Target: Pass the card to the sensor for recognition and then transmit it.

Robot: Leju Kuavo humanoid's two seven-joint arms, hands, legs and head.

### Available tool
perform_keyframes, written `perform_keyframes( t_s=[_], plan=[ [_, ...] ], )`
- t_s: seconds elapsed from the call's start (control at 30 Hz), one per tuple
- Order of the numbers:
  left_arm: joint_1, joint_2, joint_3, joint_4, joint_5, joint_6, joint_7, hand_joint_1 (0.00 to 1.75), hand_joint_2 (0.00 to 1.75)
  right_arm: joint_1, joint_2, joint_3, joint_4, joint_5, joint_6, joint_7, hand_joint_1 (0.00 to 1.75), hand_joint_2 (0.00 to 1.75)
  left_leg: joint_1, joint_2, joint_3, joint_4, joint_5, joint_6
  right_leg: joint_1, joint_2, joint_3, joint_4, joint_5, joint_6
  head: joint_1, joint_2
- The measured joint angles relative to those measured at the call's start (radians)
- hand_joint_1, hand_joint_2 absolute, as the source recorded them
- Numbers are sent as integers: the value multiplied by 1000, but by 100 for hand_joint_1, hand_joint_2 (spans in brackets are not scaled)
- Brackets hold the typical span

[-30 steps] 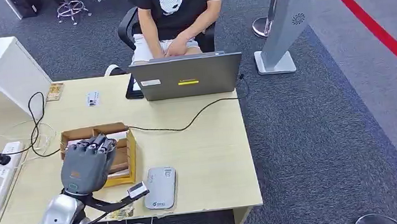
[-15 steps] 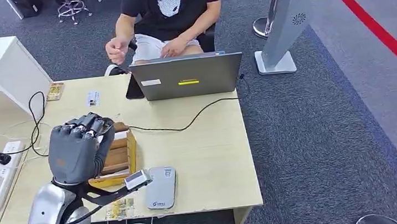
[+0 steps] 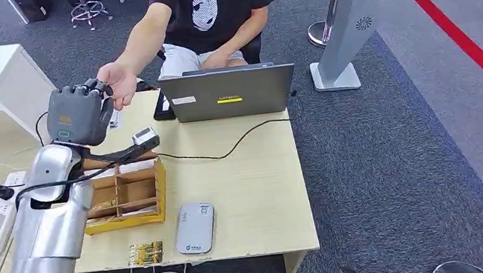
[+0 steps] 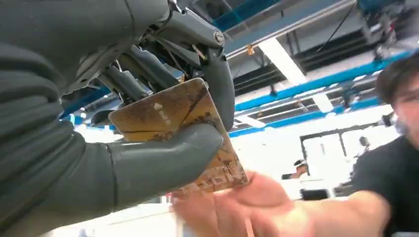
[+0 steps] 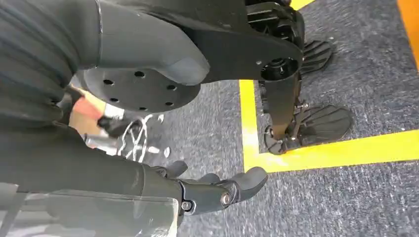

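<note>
So the left hand point(image 3: 74, 115) is up and stretched out over the far side of the table point(image 3: 257, 182), and it's got the card point(image 4: 180, 131) pinched flat between the thumb point(image 4: 163, 160) and the darker fingers point(image 4: 217, 84) behind it, with one end sticking out past the fingertips. That looks deliberate to me: the free end gives the person's hand point(image 3: 118, 84) something to grab, and that hand is already right at the fingertips, touching or just about to (too blurry in the wrist view to call). My guess is the reader point(image 3: 194, 228) step is done and this is the handoff. Well back from the fingers sits the box point(image 3: 126, 192), with dividers and what look like more cards stacked in one compartment. The right hand point(image 5: 212, 190) just hangs by the floor, fingers loosely curled and apart, holding nothing.
</note>
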Motion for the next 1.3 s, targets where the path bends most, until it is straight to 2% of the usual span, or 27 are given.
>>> perform_keyframes(
  t_s=[0.1, 0.2, 0.67, 0.7, 0.73, 1.0, 1.3],
  plan=[
    [-83, 3, 0, 108, -2, 28, 0, 175, 175, -10, 5, 13, 3, 6, 0, 9, 0, 175, 0, 0, 0, 0, 0, 0, 0, 0, 0, 0, 0, 0, 0, 0],
    [-114, 1, 0, 162, -2, 40, 0, 175, 175, -15, 10, 17, 5, 6, 3, 10, 0, 175, 0, 0, 0, 0, 0, 0, 0, 0, 0, 0, 0, 0, 0, 0],
    [-126, -5, 0, 225, -2, 45, -6, 175, 175, -16, 14, 20, 8, 7, 6, 11, 0, 175, 0, 0, 0, 0, -1, 0, 0, 0, -1, 0, 0, 0, -1, 0],
    [-126, -7, 0, 225, -2, 45, -13, 99, 175, -16, 14, 20, 8, 8, 6, 11, 0, 175, 0, 0, 0, 0, -1, 0, 0, 0, -1, 0, 0, 0, -1, 0],
    [-126, -9, 0, 224, -2, 46, -15, 0, 175, -16, 14, 20, 9, 8, 6, 11, 0, 175, 0, 0, 0, 0, -1, 0, 0, 0, -1, 0, 0, 0, -1, 0],
    [-103, -34, 11, 174, 3, 49, -63, 0, 175, -16, 14, 20, 9, 9, 8, 10, 0, 175, 0, 0, -1, 0, -1, 0, 0, 0, -1, 0, 0, 0, -1, 0],
    [-33, -54, 26, 52, 75, 52, -131, 0, 175, -13, 14, 20, 9, 6, 6, 3, 0, 175, 0, 0, -1, 0, -1, 0, 0, 0, -1, 0, 0, 0, -1, 0]
  ],
)
